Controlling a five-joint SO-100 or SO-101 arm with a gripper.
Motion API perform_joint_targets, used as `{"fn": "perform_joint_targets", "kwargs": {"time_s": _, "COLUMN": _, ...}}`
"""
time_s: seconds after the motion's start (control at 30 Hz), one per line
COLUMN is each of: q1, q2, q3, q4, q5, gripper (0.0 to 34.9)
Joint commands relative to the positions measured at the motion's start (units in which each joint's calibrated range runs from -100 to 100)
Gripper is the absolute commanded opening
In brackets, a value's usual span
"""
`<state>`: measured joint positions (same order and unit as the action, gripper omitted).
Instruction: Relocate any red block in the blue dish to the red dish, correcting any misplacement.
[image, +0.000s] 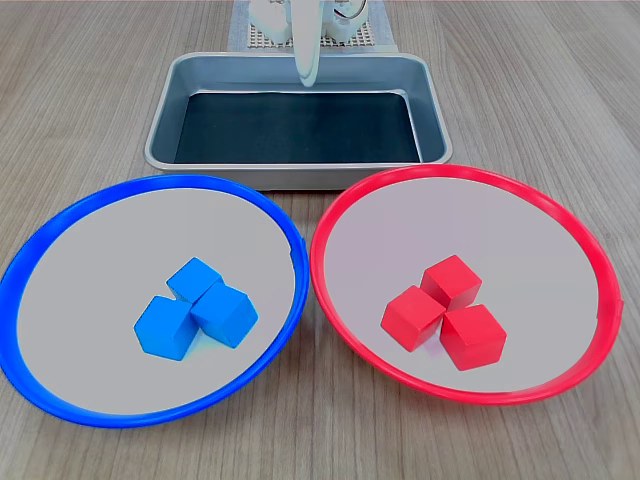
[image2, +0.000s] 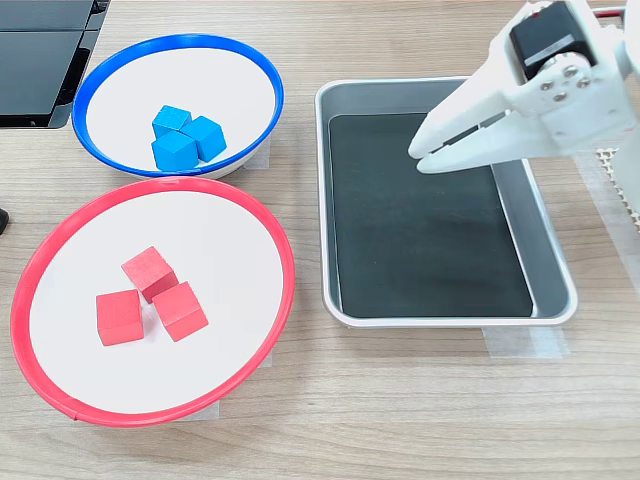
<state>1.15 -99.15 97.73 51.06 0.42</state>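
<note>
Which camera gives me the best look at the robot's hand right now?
The second exterior view: the hand shows from the side, over the metal tray, jaws nearly together and holding nothing. In the first exterior view, only its narrow tip shows, edge-on at the top.

White gripper (image2: 420, 160) is hovering above the metal tray (image2: 345, 100), jaws nearly closed, holding nothing.

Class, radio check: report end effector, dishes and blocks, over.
End effector shut, empty, above the metal tray. Blue dish holds three blue blocks, no red. Three red blocks in red dish. Nothing obstructing.
</note>
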Motion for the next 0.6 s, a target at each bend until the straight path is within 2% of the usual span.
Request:
{"fn": "perform_joint_targets", "kwargs": {"time_s": 0.0, "q1": 0.59, "q2": 0.17, "q3": 0.17, "q4": 0.32, "q5": -0.15, "gripper": 0.4}}
{"fn": "perform_joint_targets", "kwargs": {"time_s": 0.57, "q1": 0.78, "q2": 0.17, "q3": 1.18, "q4": 0.07, "q5": -0.44, "gripper": 0.4}}
